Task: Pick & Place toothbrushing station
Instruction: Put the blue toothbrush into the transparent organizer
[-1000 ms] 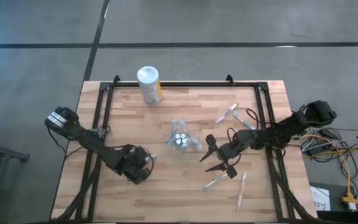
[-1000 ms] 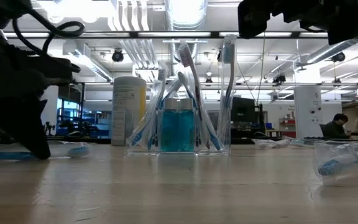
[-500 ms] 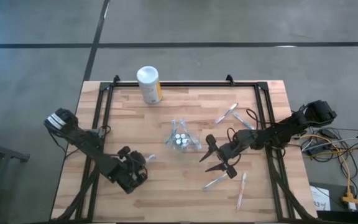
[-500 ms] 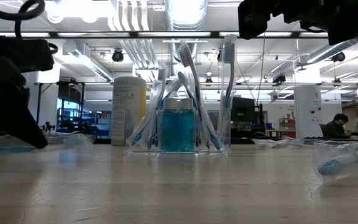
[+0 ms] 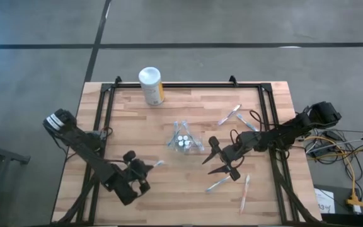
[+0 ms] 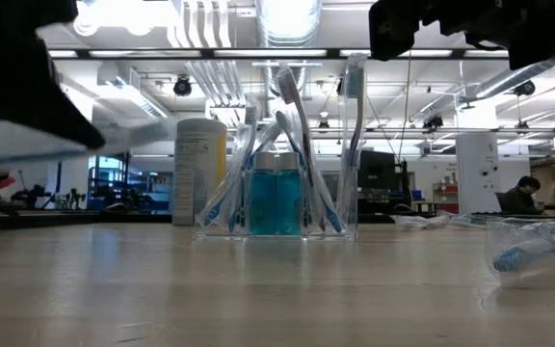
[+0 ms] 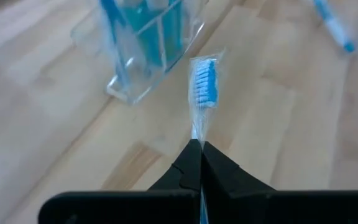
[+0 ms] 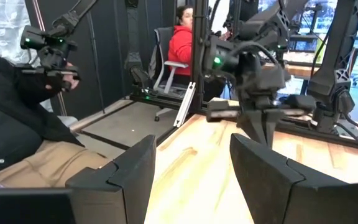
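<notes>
A clear plastic cup (image 5: 183,140) stands at the table's middle, holding teal tubes and upright toothbrushes; it also shows in the low view (image 6: 276,198). My left gripper (image 5: 145,169) is near and left of the cup, shut on a wrapped white and blue toothbrush (image 7: 202,87), above the table in the low view (image 6: 114,140). My right gripper (image 5: 222,161) is open and empty just right of the cup. Several loose wrapped toothbrushes lie flat on the table's right half (image 5: 230,115), (image 5: 218,183), (image 5: 245,192). My left gripper pinches the toothbrush's handle (image 7: 196,138) between its two shut fingertips. The fingers lie along the handle, and the blue bristle head (image 7: 204,87) sticks out past the tips toward the cup. The toothbrush is lifted clear of the table, about level.
A white canister with a yellow label (image 5: 150,85) stands at the far edge, left of centre. A black frame runs along the table's left, right and far edges (image 5: 266,113). A person in red sits beyond the table (image 8: 182,37).
My left gripper has risen from the table and drawn back toward the near edge, staying shut on the toothbrush. The toothbrush, which lay on the table, is now lifted clear.
</notes>
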Action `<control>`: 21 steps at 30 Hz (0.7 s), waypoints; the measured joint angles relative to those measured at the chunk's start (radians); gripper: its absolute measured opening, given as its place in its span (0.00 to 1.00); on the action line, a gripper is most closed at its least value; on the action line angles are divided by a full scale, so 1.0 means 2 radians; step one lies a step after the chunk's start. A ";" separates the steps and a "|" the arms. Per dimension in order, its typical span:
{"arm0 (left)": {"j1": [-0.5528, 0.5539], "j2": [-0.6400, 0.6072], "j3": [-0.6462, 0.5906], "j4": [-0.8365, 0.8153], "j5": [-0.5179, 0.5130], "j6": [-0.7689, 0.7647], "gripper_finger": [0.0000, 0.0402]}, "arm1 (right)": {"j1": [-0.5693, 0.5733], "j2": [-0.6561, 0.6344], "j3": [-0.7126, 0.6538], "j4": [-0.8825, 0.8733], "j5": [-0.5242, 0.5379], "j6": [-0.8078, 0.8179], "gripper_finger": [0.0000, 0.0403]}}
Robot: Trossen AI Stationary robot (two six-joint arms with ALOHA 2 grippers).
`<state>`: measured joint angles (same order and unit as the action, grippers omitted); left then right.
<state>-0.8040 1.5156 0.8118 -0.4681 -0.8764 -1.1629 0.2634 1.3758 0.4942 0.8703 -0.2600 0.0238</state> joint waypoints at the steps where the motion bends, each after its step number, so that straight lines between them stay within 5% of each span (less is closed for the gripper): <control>1: -0.002 -0.001 0.007 -0.002 -0.004 0.007 0.00 | 0.000 0.000 0.000 0.000 0.000 0.000 0.50; 21: -0.076 -0.034 0.040 -0.028 -0.191 0.049 0.00 | 0.000 0.000 0.002 0.001 0.000 -0.003 0.50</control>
<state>-0.9570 1.4471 0.8913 -0.5236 -1.2575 -1.0658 0.2634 1.3758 0.4988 0.8715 -0.2604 0.0184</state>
